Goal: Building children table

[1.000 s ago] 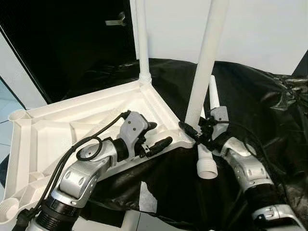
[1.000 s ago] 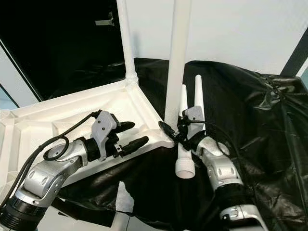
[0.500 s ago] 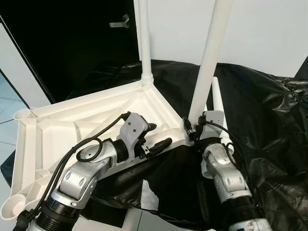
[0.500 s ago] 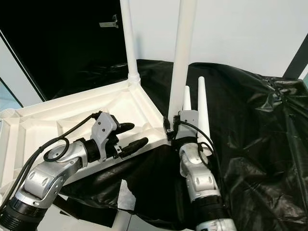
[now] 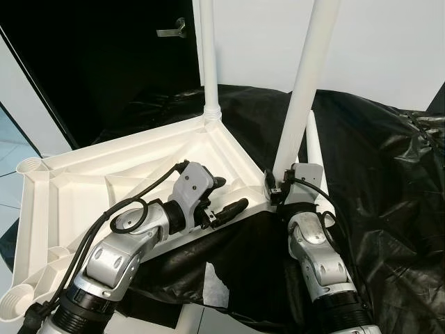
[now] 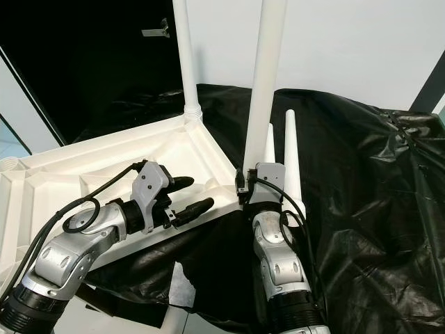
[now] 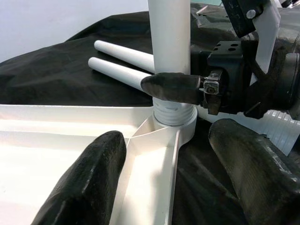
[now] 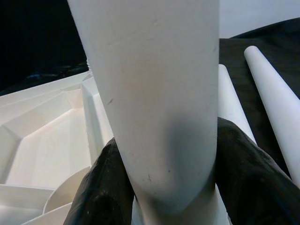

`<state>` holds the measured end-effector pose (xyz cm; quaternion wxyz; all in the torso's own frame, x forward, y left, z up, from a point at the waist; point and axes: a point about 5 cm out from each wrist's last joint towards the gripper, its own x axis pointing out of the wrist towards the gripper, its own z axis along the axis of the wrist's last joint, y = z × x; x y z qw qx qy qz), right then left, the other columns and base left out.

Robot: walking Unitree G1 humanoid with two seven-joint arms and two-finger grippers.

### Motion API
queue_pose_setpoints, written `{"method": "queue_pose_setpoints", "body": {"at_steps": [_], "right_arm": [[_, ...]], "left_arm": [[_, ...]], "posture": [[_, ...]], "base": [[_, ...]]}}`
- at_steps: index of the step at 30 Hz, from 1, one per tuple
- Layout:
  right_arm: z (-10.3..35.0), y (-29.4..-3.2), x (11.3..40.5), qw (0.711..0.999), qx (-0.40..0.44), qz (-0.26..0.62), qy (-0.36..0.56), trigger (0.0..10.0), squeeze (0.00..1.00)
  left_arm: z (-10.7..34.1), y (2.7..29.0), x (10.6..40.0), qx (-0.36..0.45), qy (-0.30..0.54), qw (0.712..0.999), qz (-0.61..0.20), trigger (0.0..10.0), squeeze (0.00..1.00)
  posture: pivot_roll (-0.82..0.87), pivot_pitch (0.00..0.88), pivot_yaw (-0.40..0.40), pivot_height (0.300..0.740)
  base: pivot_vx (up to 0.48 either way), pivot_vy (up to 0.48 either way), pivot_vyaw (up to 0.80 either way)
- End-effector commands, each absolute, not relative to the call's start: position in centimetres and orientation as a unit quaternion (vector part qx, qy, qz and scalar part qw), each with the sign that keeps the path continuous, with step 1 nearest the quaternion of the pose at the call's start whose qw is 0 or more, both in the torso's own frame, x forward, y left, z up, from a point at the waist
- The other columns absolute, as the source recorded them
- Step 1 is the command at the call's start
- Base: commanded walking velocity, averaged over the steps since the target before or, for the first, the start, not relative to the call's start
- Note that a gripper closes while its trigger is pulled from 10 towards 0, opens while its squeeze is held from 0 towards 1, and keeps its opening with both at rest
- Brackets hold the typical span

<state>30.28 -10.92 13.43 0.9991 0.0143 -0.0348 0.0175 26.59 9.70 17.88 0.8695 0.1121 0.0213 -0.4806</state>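
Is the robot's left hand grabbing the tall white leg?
No, the left gripper hangs open over the table top; the right gripper holds the leg.

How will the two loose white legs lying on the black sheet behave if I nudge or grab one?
The loose legs are round and tapered, so a nudge would probably roll one in a curve, though the crumpled black sheet may slow it. They look like smooth, stiff plastic, likely light and a bit slippery between the fingers, and unlikely to bend.
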Motion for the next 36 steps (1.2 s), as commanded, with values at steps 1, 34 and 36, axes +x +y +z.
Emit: {"method": "queue_pose_setpoints", "body": {"at_steps": [1,34,36], "right_arm": [[12.6,-11.3,30.1,1.000,0.017,0.010,-0.014,10.0,0.00],[14.7,-14.8,33.1,0.943,-0.069,0.326,-0.022,10.0,0.00],[14.6,-14.6,33.4,0.935,-0.078,0.345,-0.014,0.4,0.00]], "left_arm": [[17.6,9.5,26.4,0.117,0.027,0.854,-0.507,10.0,0.00],[17.2,8.8,26.1,0.120,0.032,0.848,-0.515,10.0,0.00],[17.0,8.9,26.1,0.126,0.037,0.847,-0.515,10.0,0.00]], "posture": [[0.03,0.000,0.008,0.740],[0.03,0.000,0.015,0.740],[0.03,0.000,0.014,0.740]], "base": [[0.000,0.000,0.00],[0.000,0.000,0.00],[0.000,0.000,0.00]]}}
